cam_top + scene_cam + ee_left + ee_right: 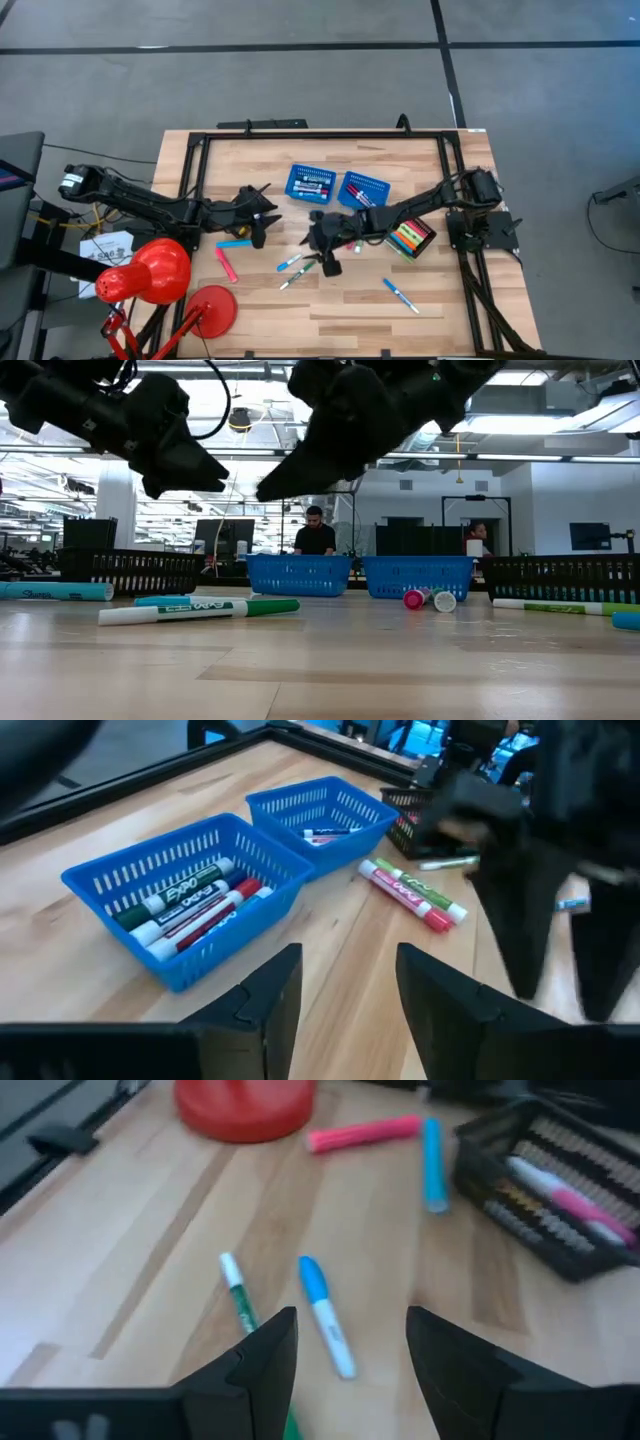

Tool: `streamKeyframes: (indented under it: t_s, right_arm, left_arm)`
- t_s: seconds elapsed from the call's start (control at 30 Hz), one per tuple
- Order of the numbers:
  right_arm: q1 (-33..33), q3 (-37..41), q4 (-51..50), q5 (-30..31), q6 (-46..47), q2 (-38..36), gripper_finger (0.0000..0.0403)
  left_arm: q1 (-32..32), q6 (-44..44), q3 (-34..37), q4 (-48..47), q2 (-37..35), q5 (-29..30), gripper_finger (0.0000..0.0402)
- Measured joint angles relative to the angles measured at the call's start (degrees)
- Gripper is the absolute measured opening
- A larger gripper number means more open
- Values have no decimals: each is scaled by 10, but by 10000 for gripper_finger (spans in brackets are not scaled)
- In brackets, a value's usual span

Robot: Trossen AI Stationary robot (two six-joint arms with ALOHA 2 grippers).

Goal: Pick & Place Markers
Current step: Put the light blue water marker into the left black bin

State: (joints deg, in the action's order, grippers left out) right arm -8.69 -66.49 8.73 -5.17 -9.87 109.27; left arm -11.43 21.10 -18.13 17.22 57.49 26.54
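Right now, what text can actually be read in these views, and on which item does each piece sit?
"EXPO": on the white marker barrels in the near blue basket, left wrist view.
"Sharpie", only partly legible: on the light blue marker, low view.
Print on the green-capped marker and the floor paper: too blurred.

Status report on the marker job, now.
Both end effectors open, empty: left near the blue baskets, right above a blue-capped marker and a green one. Nothing blocking.
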Motion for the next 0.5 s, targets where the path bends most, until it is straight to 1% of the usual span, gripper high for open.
streamKeyframes:
  t_s: [0.07, 0.17, 0.33, 0.5]
  right_arm:
    - [-5, -4, 71, -8, -10, 33, 176]
    - [-3, -14, 104, -19, -3, 82, 172]
    - [6, -55, 76, -57, -2, 135, 162]
    - [12, -85, 61, -60, -8, 192, 154]
  left_arm:
    - [-1, -4, 0, 1, 0, 0, 159]
    - [-1, -16, 0, 5, 0, 0, 159]
    - [-1, -18, 0, 9, 0, 0, 159]
    - [-1, -18, 1, 9, 0, 0, 159]
